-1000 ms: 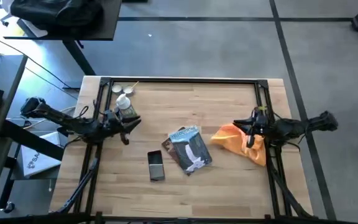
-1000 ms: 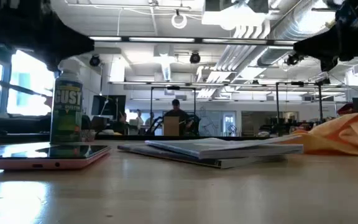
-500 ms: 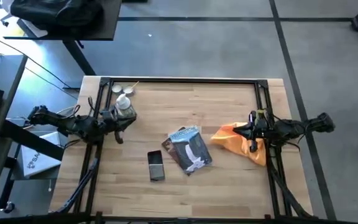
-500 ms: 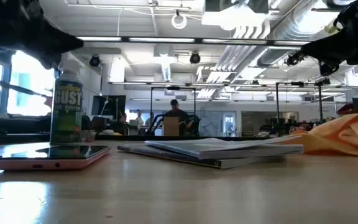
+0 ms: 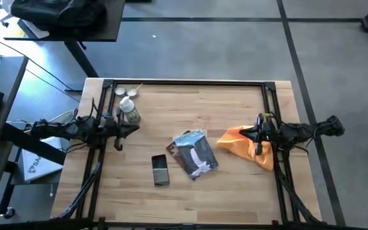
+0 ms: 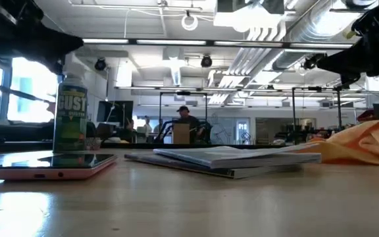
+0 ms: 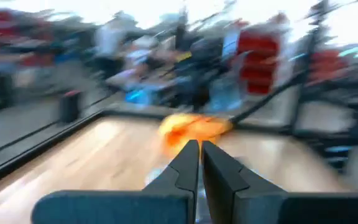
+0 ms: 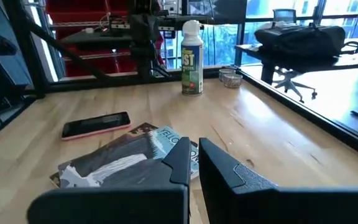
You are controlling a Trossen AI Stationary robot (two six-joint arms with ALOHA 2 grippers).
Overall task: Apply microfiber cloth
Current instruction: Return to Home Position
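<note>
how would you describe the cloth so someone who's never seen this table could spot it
On the wooden table, look to the right edge, under the right gripper; the left gripper is at the opposite edge. The cloth lies crumpled there, right of the packet. It alone is soft and bright orange; the packet and phone are flat.

the high camera hung overhead and looked straight down, far enough off to take in the whole table (image 5: pixel 235 102). the low camera sat at the table's surface, close to the phone (image 6: pixel 51 164), facing level across into the room beyond. the left wrist camera looked past the left gripper (image 7: pixel 199 146) across the boards toward the microfiber cloth (image 7: pixel 191 129). the right wrist camera looked past the right gripper (image 8: pixel 193 146) the opposite way, sharing the phone, packet (image 8: pixel 123 158) and spray can (image 8: pixel 192 57) with the low view.
</note>
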